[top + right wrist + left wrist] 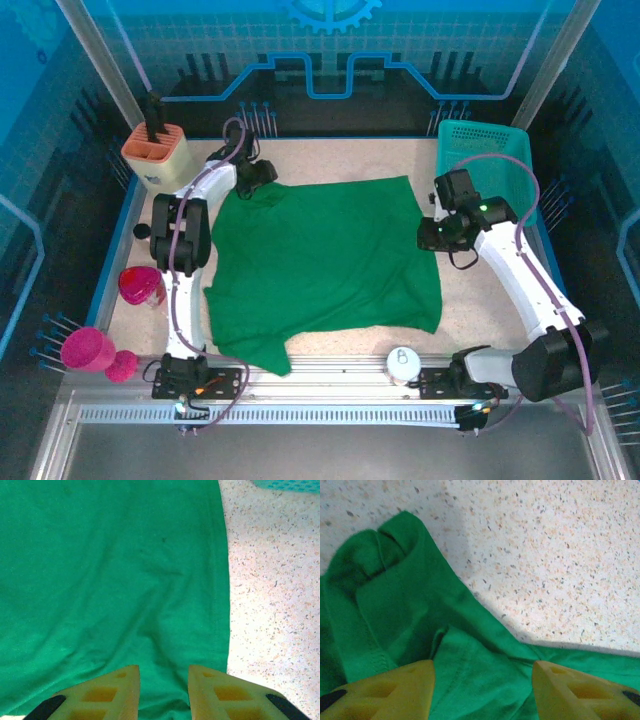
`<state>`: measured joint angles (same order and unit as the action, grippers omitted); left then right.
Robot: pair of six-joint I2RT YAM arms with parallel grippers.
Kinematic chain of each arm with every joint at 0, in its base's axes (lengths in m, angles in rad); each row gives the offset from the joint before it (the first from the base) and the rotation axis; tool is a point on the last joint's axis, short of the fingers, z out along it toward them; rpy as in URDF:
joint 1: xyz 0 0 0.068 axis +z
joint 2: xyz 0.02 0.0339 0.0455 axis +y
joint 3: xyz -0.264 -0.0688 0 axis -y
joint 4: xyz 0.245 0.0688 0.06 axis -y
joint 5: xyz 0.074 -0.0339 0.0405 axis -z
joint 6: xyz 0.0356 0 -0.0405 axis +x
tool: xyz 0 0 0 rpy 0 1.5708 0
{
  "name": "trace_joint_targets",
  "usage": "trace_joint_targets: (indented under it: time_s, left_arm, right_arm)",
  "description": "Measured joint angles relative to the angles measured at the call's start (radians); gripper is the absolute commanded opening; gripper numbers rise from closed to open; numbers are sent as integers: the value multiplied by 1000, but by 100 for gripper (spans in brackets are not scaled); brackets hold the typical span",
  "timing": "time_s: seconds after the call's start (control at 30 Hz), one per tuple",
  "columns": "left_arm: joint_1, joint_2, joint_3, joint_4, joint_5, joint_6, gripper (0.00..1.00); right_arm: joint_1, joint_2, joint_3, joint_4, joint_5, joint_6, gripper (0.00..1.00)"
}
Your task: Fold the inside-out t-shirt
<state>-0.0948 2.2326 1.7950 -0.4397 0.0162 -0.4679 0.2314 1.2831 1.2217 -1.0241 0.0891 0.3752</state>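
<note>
Arms (pixel 522 275) white, joints black, cables (pixel 490 156) purple; pincer fingers (pixel 390 692) yellow, hollowed.

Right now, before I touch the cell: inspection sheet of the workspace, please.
Surface: speckled table, no spills seen.
Job's things: green t-shirt spread mostly flat mid-table; far-left sleeve crumpled, near-left corner rumpled.
Clutter: teal basket far right; orange tool holder far left; pink cup and magenta pieces at the left edge; white round object at the near edge.
Grippers: left hand open over the crumpled sleeve; right hand open over the shirt's right edge.
Cables: left purple cable runs along its arm; right purple cable loops over the basket.
Surroundings: blue-lit enclosure wall; metal frame posts, near-side rail and blue-tipped pegs.
</note>
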Motion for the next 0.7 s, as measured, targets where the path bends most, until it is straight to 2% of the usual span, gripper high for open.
trace_joint_targets:
  time_s: [0.23, 0.4, 0.43, 0.47, 0.7]
  left_arm:
    - [0, 38, 33, -2, -30, 41, 54]
    - [0, 86, 37, -4, -31, 75, 40]
    - [0, 90, 37, -3, -31, 79, 34]
    - [0, 93, 37, -3, -33, 85, 25]
    - [0, 93, 31, 67, -47, 114, 23]
  right_arm:
    - [-12, 0, 1, 0, -22, -15, 32]
    - [-12, 0, 1, 5, -46, -17, 30]
    - [-12, 0, 0, 7, -53, -17, 30]
    - [-12, 0, 0, 10, -57, -17, 30]
    - [-12, 5, -39, 34, -74, -14, 29]
